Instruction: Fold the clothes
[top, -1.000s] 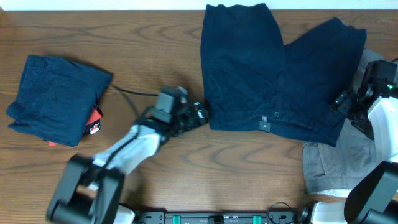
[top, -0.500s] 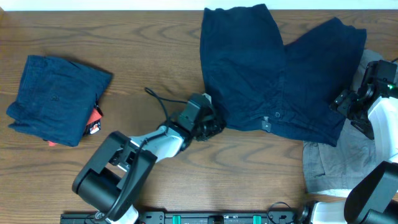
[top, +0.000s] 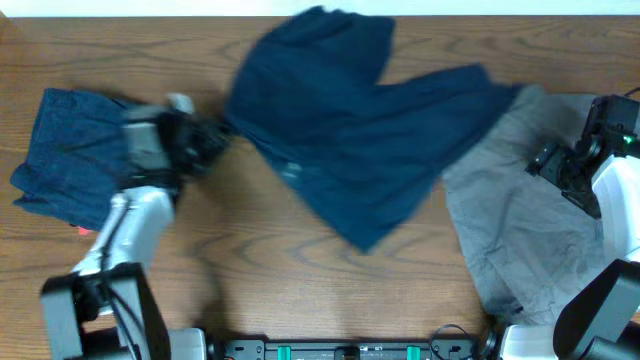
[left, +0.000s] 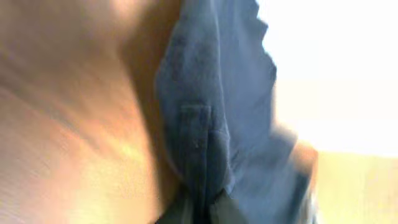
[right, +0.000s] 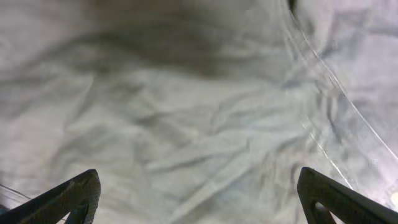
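A pair of navy shorts (top: 350, 130) lies stretched and blurred across the middle of the table, pulled toward the left. My left gripper (top: 212, 140) is shut on its left edge. In the left wrist view the navy cloth (left: 211, 118) runs down into the jaws of my left gripper (left: 205, 211). A grey garment (top: 510, 230) lies spread at the right, mostly uncovered. My right gripper (top: 548, 165) hovers open over it, and the right wrist view shows its fingertips (right: 74, 196) wide apart above the wrinkled grey cloth (right: 186, 124). A folded navy garment (top: 60, 150) sits at the far left.
A small red item (top: 82, 230) peeks out beside the folded navy garment, partly behind my left arm (top: 125, 230). The right arm's base (top: 615, 200) stands at the table's front edge. Bare wood (top: 300, 290) shows along the front.
My left gripper closed on the navy shorts' edge and swung far left, dragging them off the grey garment, which now shows. The right arm has not moved.
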